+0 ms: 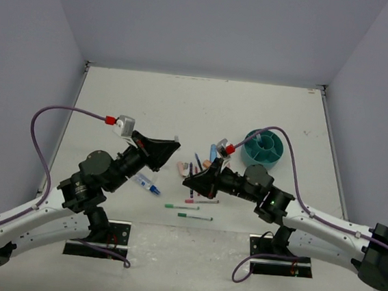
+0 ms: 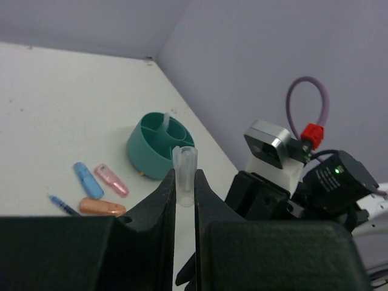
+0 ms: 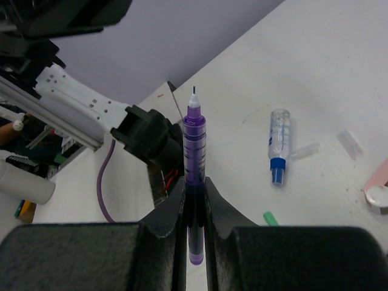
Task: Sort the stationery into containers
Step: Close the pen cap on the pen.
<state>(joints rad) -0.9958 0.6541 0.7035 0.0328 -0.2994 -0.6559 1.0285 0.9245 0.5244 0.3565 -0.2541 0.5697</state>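
capping the purple pen [image 3: 194, 145] before it goes to the teal cup [image 1: 262, 156]
the pen is off the table, pinched in the right gripper [image 3: 194, 203] with its bare tip aimed at the other arm; the left gripper [image 2: 185, 195] is clamped on a clear cap [image 2: 184, 173]. from where i stand, the trick is getting cap and tip on one line (any tilt and the nib scrapes the rim), then pushing slowly. highlighters [image 2: 102, 207] and a blue-capped tube [image 3: 278, 145] lie loose on the table [image 1: 184, 103].

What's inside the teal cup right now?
The teal cup shows its dividers and one pale upright stick-like item. Its near wall hides the compartment floors in the left wrist view.
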